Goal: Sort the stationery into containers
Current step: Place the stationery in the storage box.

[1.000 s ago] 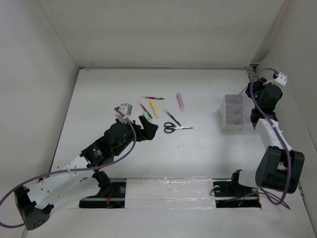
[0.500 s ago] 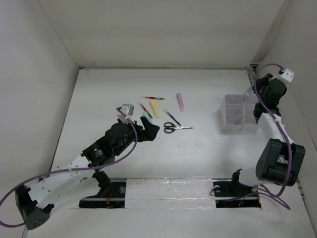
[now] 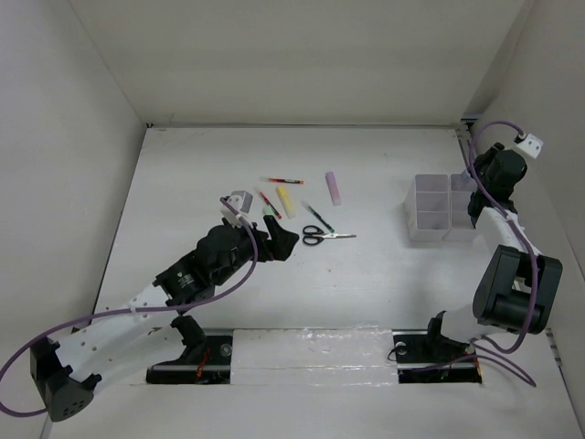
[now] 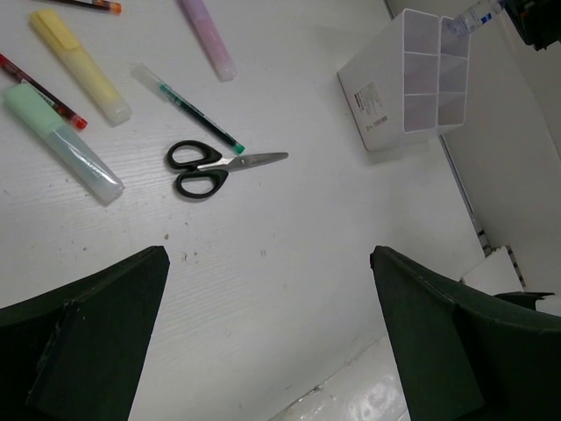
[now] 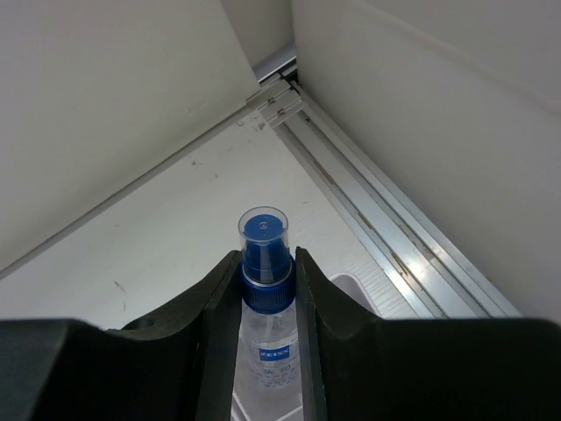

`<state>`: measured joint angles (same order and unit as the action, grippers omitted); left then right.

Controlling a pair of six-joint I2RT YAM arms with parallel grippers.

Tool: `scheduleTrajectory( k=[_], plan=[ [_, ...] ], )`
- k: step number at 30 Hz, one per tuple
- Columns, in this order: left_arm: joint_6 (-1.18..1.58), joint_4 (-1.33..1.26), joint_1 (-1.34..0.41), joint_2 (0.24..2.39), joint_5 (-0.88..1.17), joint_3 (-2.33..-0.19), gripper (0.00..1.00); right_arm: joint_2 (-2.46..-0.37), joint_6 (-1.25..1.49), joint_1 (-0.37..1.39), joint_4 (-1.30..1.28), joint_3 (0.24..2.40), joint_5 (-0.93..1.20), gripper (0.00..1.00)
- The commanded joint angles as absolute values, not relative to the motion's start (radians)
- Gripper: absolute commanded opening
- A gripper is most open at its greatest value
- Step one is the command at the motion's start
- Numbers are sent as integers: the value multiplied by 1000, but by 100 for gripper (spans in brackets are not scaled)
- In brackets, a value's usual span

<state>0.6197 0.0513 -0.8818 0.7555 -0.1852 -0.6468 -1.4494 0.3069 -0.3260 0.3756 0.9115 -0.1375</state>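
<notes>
Surface: a white table (image 3: pixel 366 283) is enclosed by plain white walls (image 3: pixel 302 55) on the left, far and right sides.
Corner: an aluminium rail (image 5: pixel 377 219) is seen along the foot of the right wall.
Stationery: scissors (image 4: pixel 206 168), markers (image 4: pixel 81 66) and pens (image 4: pixel 188 110) are laid loose mid-table.
Containers (image 4: pixel 379 101): stood well right of the stationery, near the right wall.
Left gripper (image 3: pixel 280 240): spread wide, nothing held, just near-left of the scissors.
Right gripper (image 5: pixel 266 256): clamped on the blue-capped bottle (image 5: pixel 266 355), held upright over the containers.

scissors (image 4: pixel 215 169): 1 | marker sticks (image 4: pixel 210 39) (image 4: pixel 81 66) (image 4: pixel 61 140): 3 (pink, yellow, pale green) | thin pens (image 3: pixel 281 180) (image 4: pixel 44 92) (image 4: pixel 188 110): 3 (two red, one dark) | blue-capped bottle (image 5: pixel 265 289): 1 | white bin cluster (image 4: pixel 377 96): 1, table's 3 o'clock | robot arms (image 3: pixel 183 274) (image 3: pixel 516 297): 2
</notes>
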Motion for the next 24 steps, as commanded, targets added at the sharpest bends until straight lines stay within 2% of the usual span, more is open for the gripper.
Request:
scheduleTrajectory(
  k=[1, 3, 5, 6, 7, 16, 18, 20, 21, 24],
  plan=[
    [600, 6, -882, 765, -163, -635, 100, -1424, 311, -334, 477, 914, -189, 0],
    [600, 6, -882, 765, -163, -635, 100, -1424, 311, -334, 477, 905, -198, 2],
    [600, 6, -882, 765, -163, -635, 100, -1433, 311, -334, 477, 905, -209, 17],
    [600, 6, -882, 765, -163, -635, 100, -1443, 311, -334, 477, 905, -209, 30],
    [600, 6, -882, 765, -163, -635, 100, -1443, 311, -334, 477, 905, -209, 34],
    [600, 6, -882, 756, -163, -635, 100, -1422, 321, -334, 466, 896, -164, 56],
    [600, 15, -882, 756, -172, -635, 100, -1410, 321, -334, 466, 896, -128, 67],
    [611, 25, -882, 756, -181, -644, 100, -1393, 330, -334, 466, 896, -74, 69],
    [620, 35, -882, 756, -196, -644, 100, -1382, 330, -324, 477, 896, -55, 99],
    [630, 49, -882, 775, -244, -655, 100, -1335, 321, -244, 431, 942, -101, 99]
  ],
)
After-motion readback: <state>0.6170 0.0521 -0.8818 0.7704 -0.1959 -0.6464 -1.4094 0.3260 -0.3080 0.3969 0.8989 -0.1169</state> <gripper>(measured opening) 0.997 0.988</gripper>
